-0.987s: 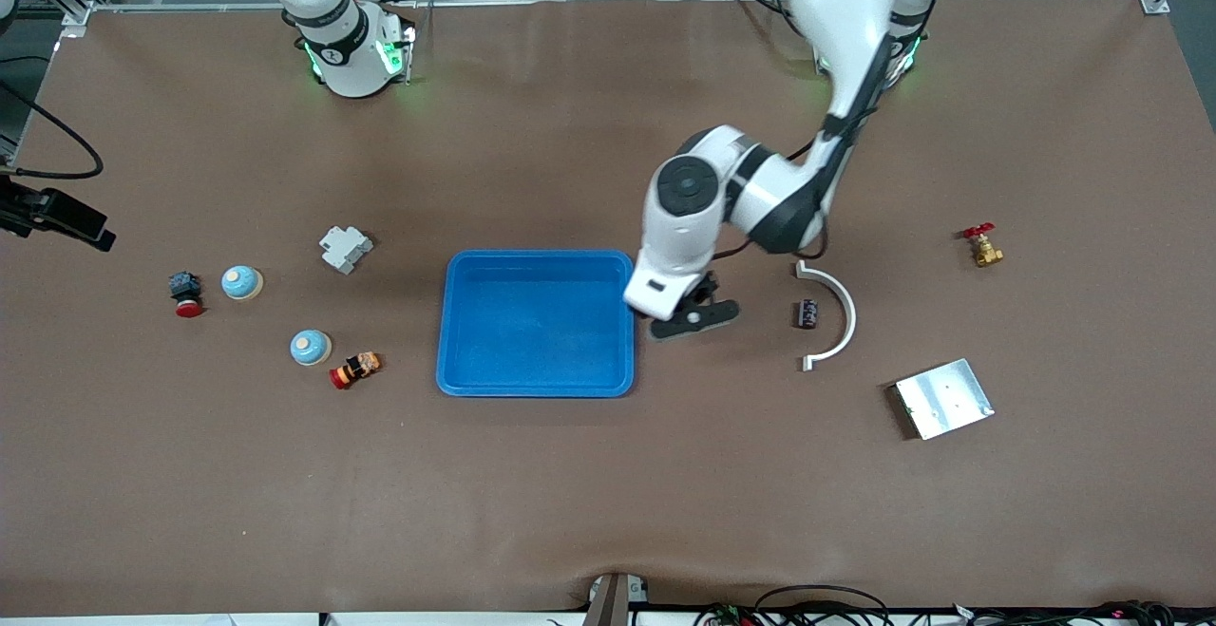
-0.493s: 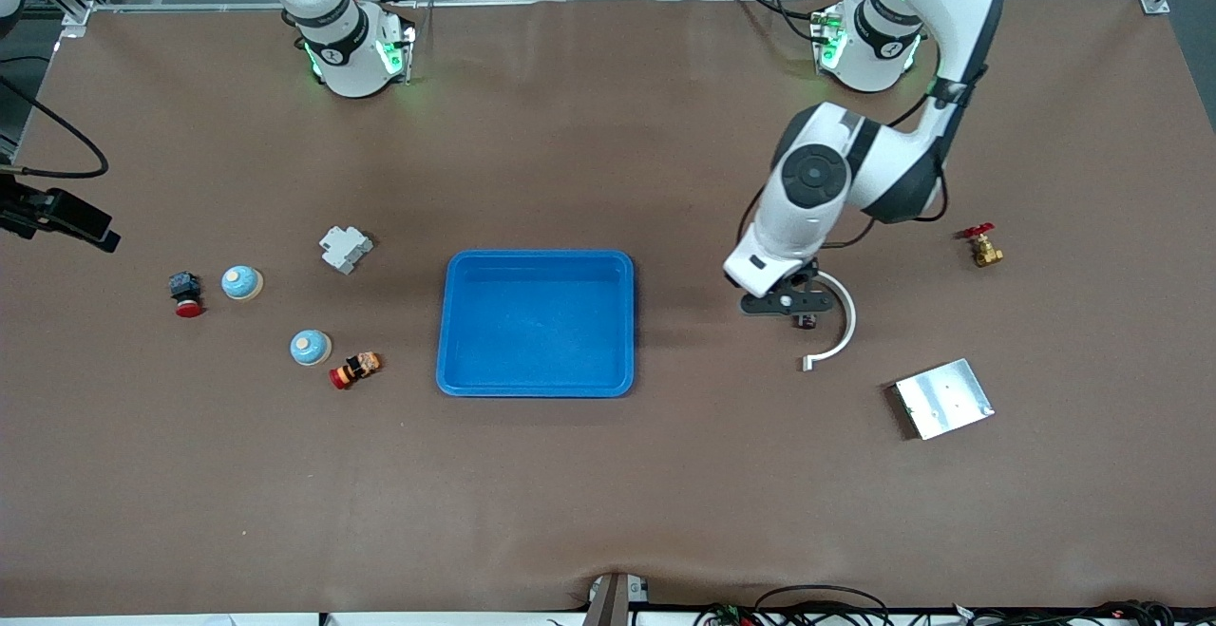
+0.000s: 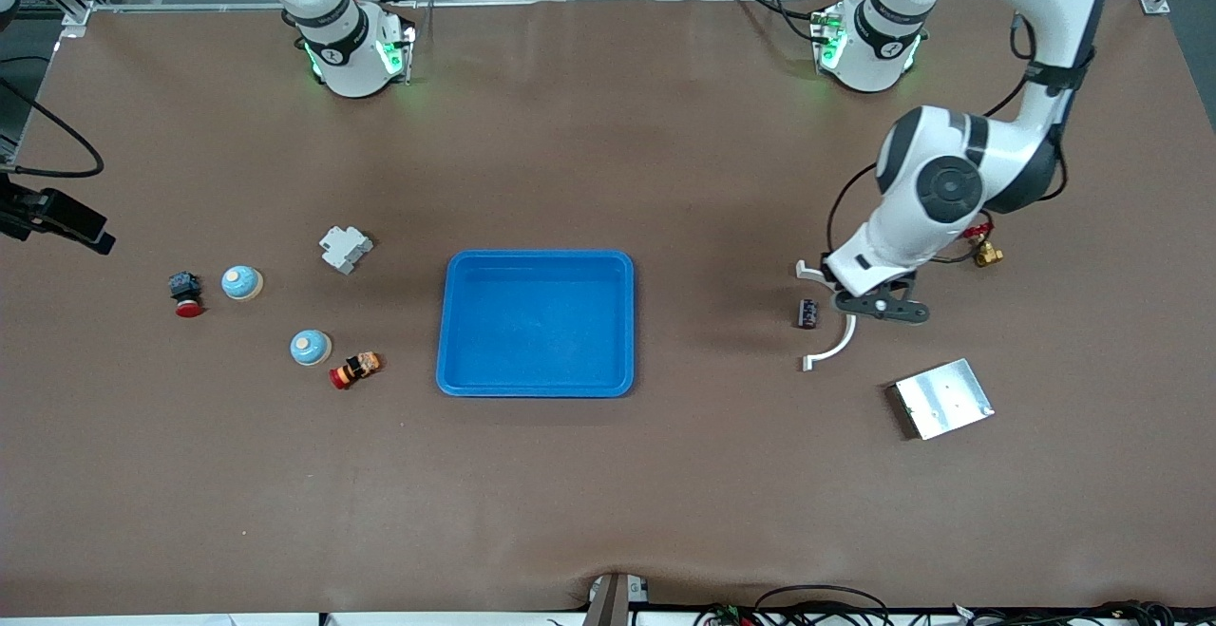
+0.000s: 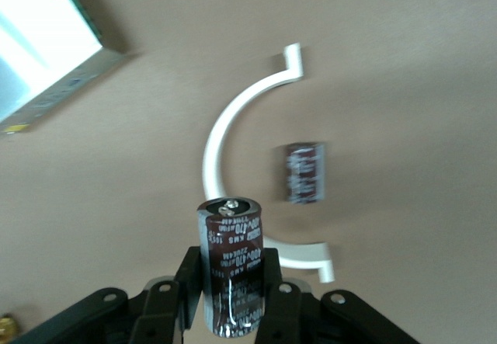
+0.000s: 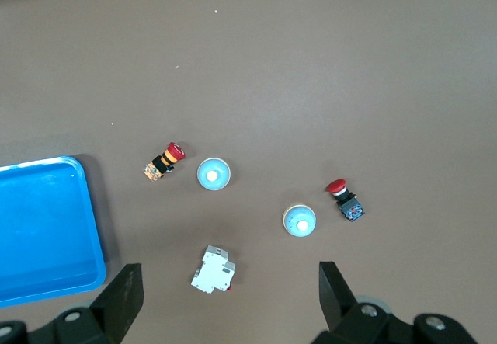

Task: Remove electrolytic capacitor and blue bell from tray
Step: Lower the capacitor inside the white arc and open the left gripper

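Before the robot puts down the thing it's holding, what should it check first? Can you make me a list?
1. Left gripper shut on a capacitor: ok.
2. Held capacitor out of the tray, over the white curved bracket: ok.
3. Tray has nothing left inside: ok.
4. Set-down spot: the bracket and a second capacitor lie close underneath: not ok, pick bare table beside them.
5. Both blue bells sit on the table toward the right arm's end: ok.
6. Right gripper open, waiting up high, out of the way: ok.
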{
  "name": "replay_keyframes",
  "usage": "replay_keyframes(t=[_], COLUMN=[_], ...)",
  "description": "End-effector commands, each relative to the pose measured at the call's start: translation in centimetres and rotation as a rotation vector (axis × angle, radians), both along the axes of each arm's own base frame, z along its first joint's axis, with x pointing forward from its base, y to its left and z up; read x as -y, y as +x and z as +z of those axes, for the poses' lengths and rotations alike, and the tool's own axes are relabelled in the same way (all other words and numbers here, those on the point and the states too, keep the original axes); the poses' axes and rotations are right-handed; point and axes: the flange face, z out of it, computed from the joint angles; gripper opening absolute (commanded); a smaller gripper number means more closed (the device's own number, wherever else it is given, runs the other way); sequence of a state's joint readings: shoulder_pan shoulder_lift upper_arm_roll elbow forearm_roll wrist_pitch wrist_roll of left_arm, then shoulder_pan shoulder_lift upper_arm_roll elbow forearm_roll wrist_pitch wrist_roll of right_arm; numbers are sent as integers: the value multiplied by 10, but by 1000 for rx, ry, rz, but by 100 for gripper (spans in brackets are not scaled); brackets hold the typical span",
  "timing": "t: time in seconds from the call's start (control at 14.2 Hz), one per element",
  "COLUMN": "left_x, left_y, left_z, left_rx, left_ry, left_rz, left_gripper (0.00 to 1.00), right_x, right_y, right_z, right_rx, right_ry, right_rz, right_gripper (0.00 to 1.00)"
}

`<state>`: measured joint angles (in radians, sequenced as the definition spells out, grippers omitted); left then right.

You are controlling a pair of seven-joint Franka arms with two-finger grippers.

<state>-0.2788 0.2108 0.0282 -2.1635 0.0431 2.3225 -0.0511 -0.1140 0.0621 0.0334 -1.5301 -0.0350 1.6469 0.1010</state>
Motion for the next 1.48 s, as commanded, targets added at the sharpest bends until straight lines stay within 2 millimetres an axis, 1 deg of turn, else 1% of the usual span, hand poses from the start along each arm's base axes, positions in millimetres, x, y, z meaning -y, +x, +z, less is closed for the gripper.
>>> replay_keyframes(t=[0.0, 0.07, 0.21, 0.28, 0.56, 0.63, 0.85, 0.92, 0.99, 1.06, 1.41], left_x=[-22, -32, -57, -61, -62, -66, -72, -73, -80, -84, -85], left_y=[-6, -6, -8, -7, 0, 0, 1, 1, 3, 3, 2], left_z=[1, -2, -11, -17, -51, -57, -66, -72, -77, -85, -106], left_rx=[9, 13, 38, 50, 86, 87, 77, 75, 87, 88, 73], left_ry=[-17, -20, -27, -28, -33, -33, -33, -31, -33, -33, -32], left_rz=[-39, -48, -76, -84, -87, -80, -68, -66, -53, -47, -37], left_gripper=[0, 0, 0, 0, 0, 0, 0, 0, 0, 0, 0], right_x=[-2, -2, -2, -2, -3, -3, -3, -3, -3, -3, -2], right_y=[-1, -1, -1, -1, -1, -1, -1, 0, -1, -1, 0], right_z=[6, 6, 6, 6, 6, 6, 5, 5, 6, 6, 5], right_rx=[0, 1, 1, 3, 1, 0, -3, -2, -2, -2, -2], right_ry=[5, 5, 5, 5, 5, 6, 6, 6, 6, 6, 6], right_rz=[-14, -14, -14, -14, -12, -12, -12, -11, -11, -12, -14], right_gripper=[100, 100, 100, 100, 100, 100, 100, 100, 100, 100, 100])
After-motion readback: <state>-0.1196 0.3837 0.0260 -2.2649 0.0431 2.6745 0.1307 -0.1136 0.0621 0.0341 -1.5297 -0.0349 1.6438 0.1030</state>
